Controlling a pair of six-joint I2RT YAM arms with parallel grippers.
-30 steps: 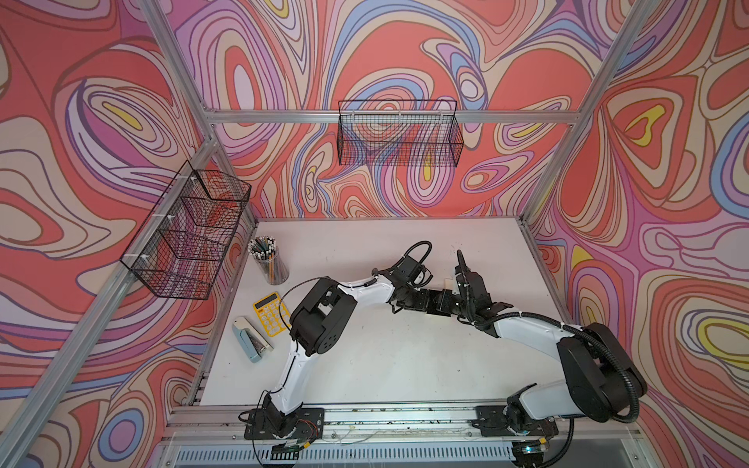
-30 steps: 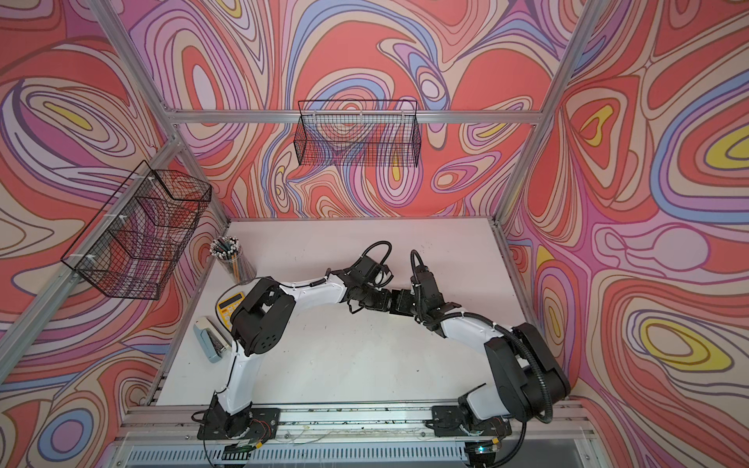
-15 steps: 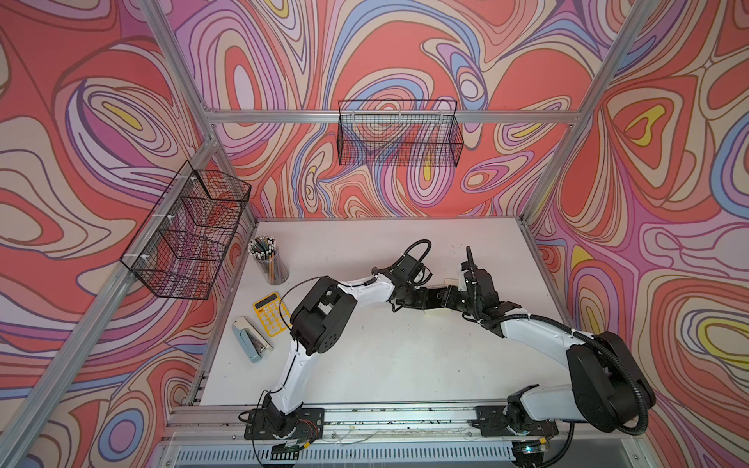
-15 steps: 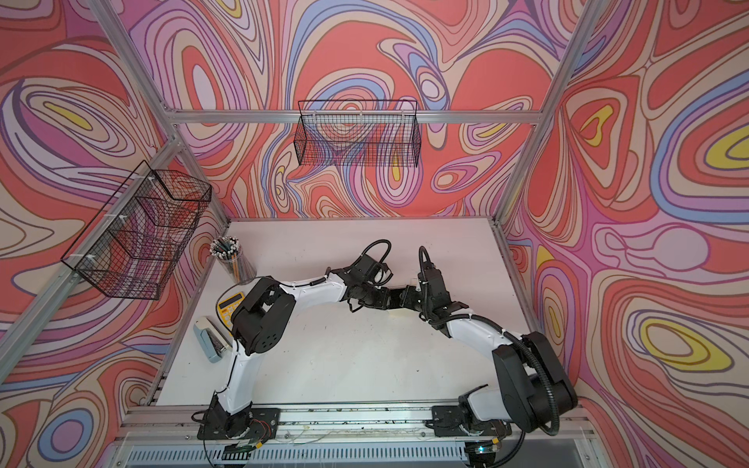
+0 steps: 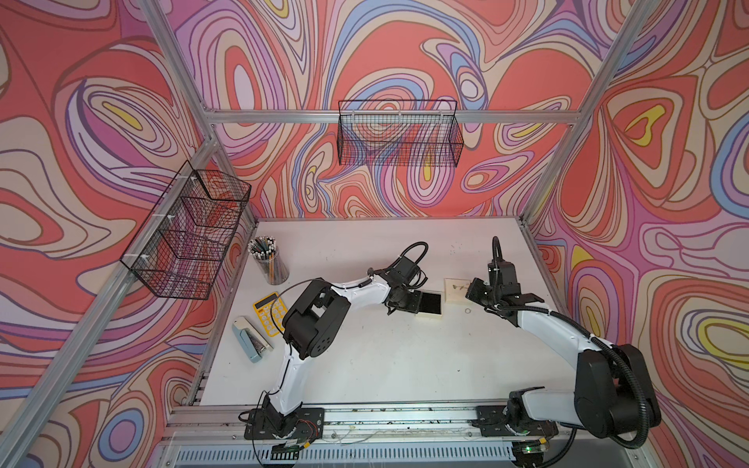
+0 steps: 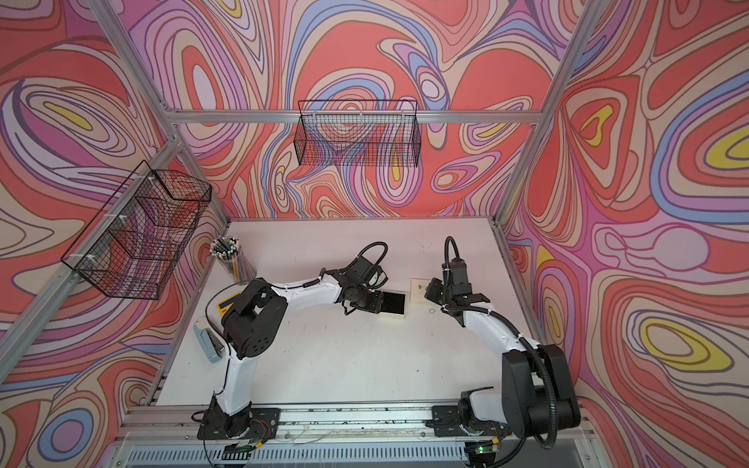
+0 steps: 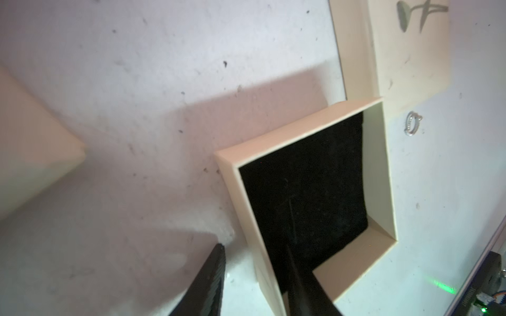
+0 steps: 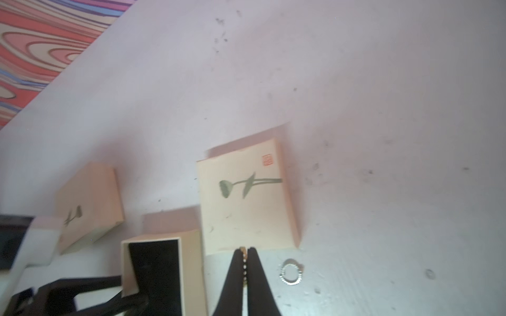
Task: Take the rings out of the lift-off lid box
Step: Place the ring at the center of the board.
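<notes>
- Left claw (image 7: 254,284) open around the open box (image 7: 380,175) wall, one finger inside and one outside
- Right claw (image 8: 244,253) pinched on a beaded ring (image 8: 243,250), lifted clear over the lid (image 8: 243,199)
- One ring (image 8: 291,272) parked on surface beside lid; box lining looks empty

Swirling wallpaper (image 5: 405,52) in red, pink, lilac, blue and yellow covers every wall around the white table (image 5: 385,364). Aluminium frame bars (image 5: 364,117) run up the corners and across the back wall. A black wire basket (image 5: 399,133) hangs from the back bar, above the table's far edge. A second, tiered basket (image 5: 186,235) hangs on the side bar, beside the table's far corner. A slotted metal rail (image 5: 385,413) borders the table's near edge. Light is even and soft.
</notes>
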